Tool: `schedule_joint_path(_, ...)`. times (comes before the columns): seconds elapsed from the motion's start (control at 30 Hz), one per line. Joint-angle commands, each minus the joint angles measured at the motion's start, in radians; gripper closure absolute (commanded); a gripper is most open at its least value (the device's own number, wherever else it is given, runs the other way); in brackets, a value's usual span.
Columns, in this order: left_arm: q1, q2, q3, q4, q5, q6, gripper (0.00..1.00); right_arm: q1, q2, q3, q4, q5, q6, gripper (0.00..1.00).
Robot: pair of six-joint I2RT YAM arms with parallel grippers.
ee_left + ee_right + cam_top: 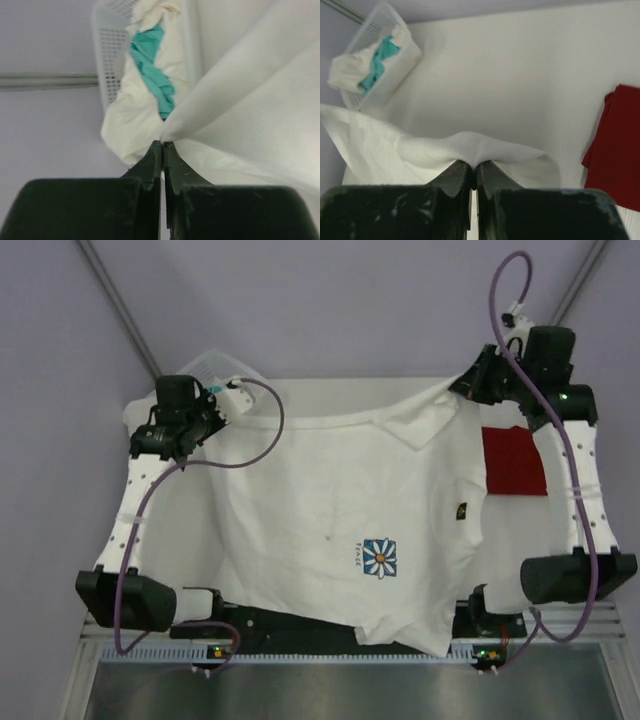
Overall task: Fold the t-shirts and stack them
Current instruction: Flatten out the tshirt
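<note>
Two claws are working one shirt; the other garments are waiting.

1. White t-shirt (330,500) with blue flower square (380,557): it is hanging spread between the two raised claws, its near edge reaching the rail between the arm bases.
2. Left claw (162,145): its jaws are pressing together on a pinch of the white t-shirt at its far left corner.
3. Right claw (473,165): it is likewise clamping a raised fold of the same shirt at the far right corner.
4. Red t-shirt (513,462): it is lying flat, just beside the white one, on the right.
5. Lattice basket (107,50): it is sitting at the far left, holding a teal shirt (150,65) bunched among white cloth.

Step in hand, as I am judging it: flinging the white shirt out to spread it flat on the table. The next move is calling for the left claw to open and let go of its corner.
</note>
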Motion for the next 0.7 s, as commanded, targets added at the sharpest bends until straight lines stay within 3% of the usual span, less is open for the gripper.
schedule_joint_path(0.0, -0.017, 0.132, -0.078, 0.197, 0.069, 0.016, 1.0, -0.007, 0.155, -0.11, 0.103, 0.018, -0.043, 1.0)
schedule_joint_path(0.27, -0.037, 0.499, -0.012, 0.293, -0.025, 0.063, 1.0, -0.044, 0.393, -0.212, 0.117, -0.032, -0.045, 1.0)
schedule_joint_path(0.67, -0.029, 0.581, -0.054, 0.373, -0.113, 0.2, 1.0, -0.088, 0.272, -0.466, 0.146, -0.154, -0.014, 1.0)
